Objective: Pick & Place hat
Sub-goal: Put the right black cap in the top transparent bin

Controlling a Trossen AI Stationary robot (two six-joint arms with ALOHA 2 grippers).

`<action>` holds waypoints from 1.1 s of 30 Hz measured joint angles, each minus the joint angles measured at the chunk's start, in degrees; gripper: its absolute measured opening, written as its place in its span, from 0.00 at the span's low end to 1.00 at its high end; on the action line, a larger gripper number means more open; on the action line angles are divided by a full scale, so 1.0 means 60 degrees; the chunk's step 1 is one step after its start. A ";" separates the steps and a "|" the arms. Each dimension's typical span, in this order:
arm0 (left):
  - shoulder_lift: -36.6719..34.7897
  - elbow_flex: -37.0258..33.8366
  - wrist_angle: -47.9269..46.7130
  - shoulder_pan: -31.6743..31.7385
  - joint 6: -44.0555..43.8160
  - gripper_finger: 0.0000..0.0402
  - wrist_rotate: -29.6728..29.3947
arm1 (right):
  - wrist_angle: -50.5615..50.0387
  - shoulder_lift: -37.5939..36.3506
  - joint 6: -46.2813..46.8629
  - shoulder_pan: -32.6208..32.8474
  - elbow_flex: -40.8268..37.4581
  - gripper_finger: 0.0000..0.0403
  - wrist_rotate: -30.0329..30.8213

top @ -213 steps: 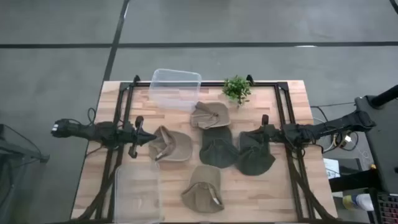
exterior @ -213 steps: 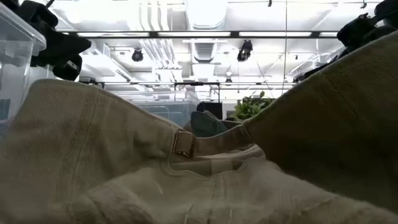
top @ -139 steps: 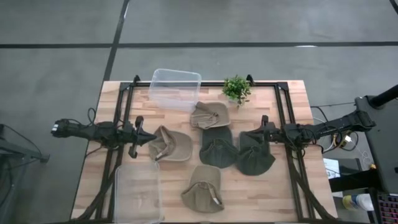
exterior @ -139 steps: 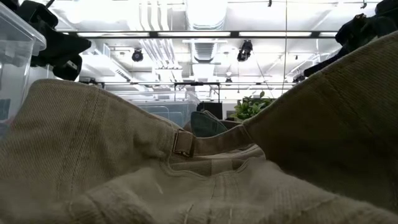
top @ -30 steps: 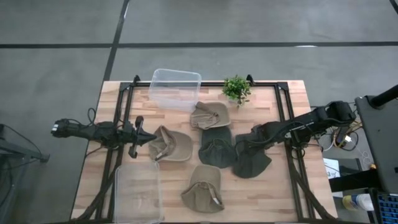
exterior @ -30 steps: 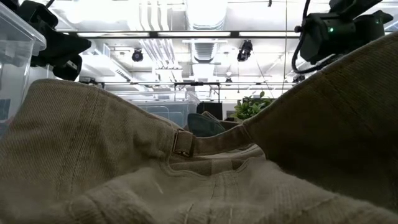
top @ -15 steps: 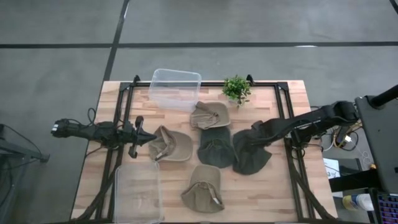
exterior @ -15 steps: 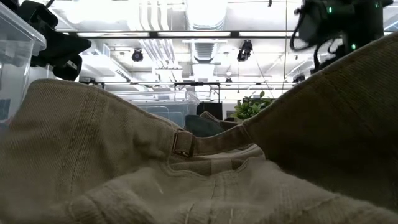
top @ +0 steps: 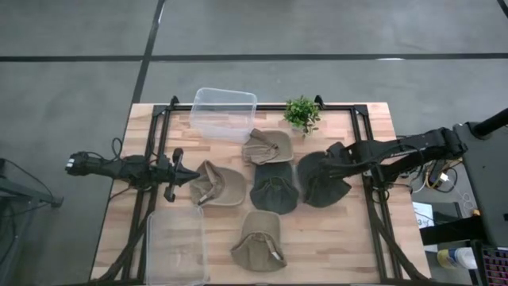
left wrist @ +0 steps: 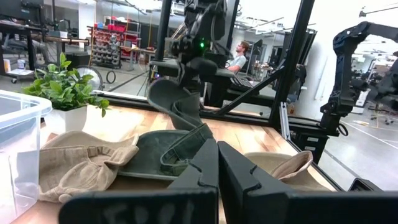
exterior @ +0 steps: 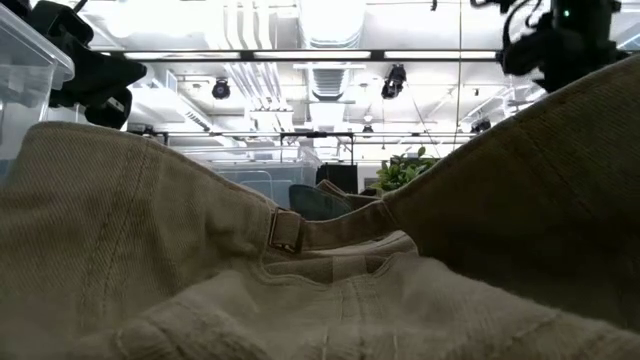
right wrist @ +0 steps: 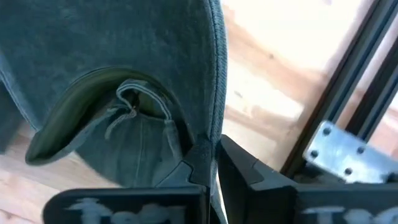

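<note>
My right gripper (top: 336, 161) is shut on a dark green hat (top: 321, 179), right of the table's middle. In the left wrist view this hat (left wrist: 176, 102) hangs raised under the right arm. Another dark green hat (top: 275, 191) lies flat at the centre. Tan hats lie toward the far side (top: 268, 147), toward the near edge (top: 259, 240) and on the left (top: 217, 184). My left gripper (top: 193, 176) is shut, just left of that last tan hat, and its closed fingers (left wrist: 217, 168) hold nothing. My right gripper pinches the dark green hat's stitched rim edge (right wrist: 215, 127) between its two fingers. It comes from the table's right, slanting down. The hat hangs below the fingers with its hollow inside (right wrist: 124, 118) showing. Whether its lower end (left wrist: 186, 152) touches the hat beneath, I cannot tell.
A clear bin (top: 224, 113) stands at the far edge and a second clear bin (top: 176, 246) sits at the near left corner. A small green plant (top: 302, 113) is at the far edge. Black frame rails (top: 367, 151) run along both sides of the table.
My right gripper has moved a little toward the table's right, staying shut on the dark green hat. The hat has come up off the table and shifted toward the far edge, now hanging from the fingers. My left arm has kept still.
</note>
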 joint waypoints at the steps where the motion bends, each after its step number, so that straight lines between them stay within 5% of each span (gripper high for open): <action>1: -0.0004 -0.0001 0.0000 0.0002 0.0000 0.00 0.0002 | -0.0002 -0.0015 -0.0090 -0.0004 0.0135 0.03 0.0113; 23: -0.0004 -0.0001 0.0032 0.0002 -0.0248 0.00 -0.0003 | 0.0063 0.0149 -0.1598 0.0000 0.1447 0.03 0.0714; 33: 0.0001 -0.0003 0.1239 0.0004 -0.0876 0.00 -0.0099 | -0.0048 0.0138 -0.2346 -0.0036 0.1937 0.03 0.1172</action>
